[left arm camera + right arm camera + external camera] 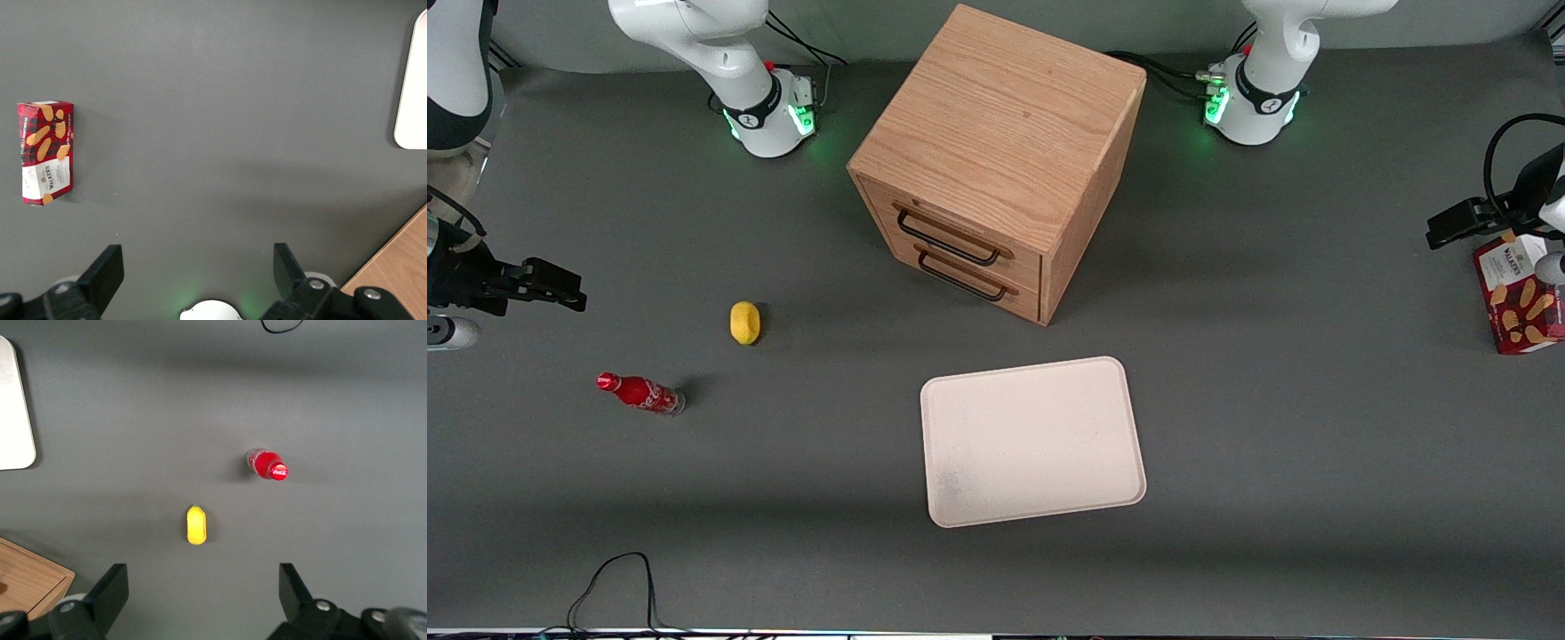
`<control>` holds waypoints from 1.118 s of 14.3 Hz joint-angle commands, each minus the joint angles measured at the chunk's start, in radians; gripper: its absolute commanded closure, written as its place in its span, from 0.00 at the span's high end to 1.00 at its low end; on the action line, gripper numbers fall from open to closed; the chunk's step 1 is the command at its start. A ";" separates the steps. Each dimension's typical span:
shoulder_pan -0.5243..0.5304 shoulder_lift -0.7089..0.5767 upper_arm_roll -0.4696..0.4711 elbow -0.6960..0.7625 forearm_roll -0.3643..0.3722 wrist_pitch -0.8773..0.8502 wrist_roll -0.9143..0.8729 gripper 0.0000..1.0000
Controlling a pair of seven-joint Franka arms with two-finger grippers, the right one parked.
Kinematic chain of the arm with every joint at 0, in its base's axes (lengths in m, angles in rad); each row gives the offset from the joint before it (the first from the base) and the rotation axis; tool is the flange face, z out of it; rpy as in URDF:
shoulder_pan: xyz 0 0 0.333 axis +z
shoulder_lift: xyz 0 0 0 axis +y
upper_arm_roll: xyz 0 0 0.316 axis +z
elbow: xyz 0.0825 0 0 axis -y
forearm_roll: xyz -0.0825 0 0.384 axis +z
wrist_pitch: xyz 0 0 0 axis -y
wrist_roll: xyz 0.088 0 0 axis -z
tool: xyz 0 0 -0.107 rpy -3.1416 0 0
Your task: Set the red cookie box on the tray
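dark-red cardboard, printed with tan finger biscuits and a white label panel, marks the red cookie box [1519, 298], which lies flat on the grey counter [1272, 400] at the working arm's end, well apart from the large cream-white tray [1032, 440] with rounded corners, which sits bare in front of the wooden two-drawer cabinet [996, 160]. the left gripper [193, 267] hangs above the counter near the box, not touching it, its jaws spread wide with nothing between them. by my reading the reach is the step in hand: the next move calls for bringing the jaws over the box, lining them across its narrow sides, and lowering. the left wrist view shows the whole box face and the gap to the jaws, which the front view cuts off at its edge; the front view shows the full tray, a small red soda bottle [640, 393] and a yellow lemon-like object [745, 322] toward the parked arm's end.
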 commanded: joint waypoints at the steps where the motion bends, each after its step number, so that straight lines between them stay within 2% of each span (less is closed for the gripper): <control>1: -0.007 0.012 0.007 0.035 0.001 -0.032 -0.001 1.00; 5: 0.002 0.029 0.010 0.081 0.007 -0.044 -0.004 1.00; 9: 0.114 0.046 0.010 0.139 0.015 -0.068 0.016 1.00; 13: 0.289 0.118 0.010 0.229 0.021 -0.085 0.230 1.00; 16: 0.437 0.189 0.010 0.303 0.020 -0.104 0.455 1.00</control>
